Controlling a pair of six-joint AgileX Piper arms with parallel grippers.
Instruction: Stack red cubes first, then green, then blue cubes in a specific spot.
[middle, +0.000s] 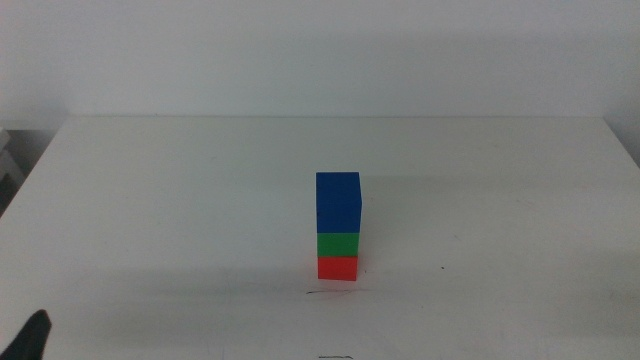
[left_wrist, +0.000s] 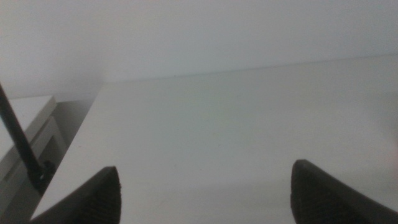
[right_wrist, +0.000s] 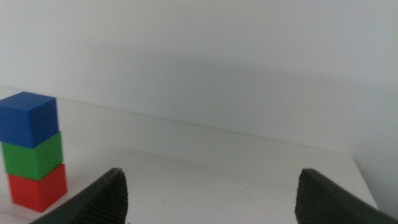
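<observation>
On white table (middle: 150, 200): red-green-blue stack (middle: 338, 228).

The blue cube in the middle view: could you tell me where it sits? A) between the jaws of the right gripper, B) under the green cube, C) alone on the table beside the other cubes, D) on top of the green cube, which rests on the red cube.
D: the blue cube tops the stack, on the green cube, which sits on the red cube; no gripper holds it.

Plain red cube (middle: 338, 268), green cube (middle: 338, 245), deep blue cube (middle: 338, 202), white table (middle: 180, 200)
</observation>
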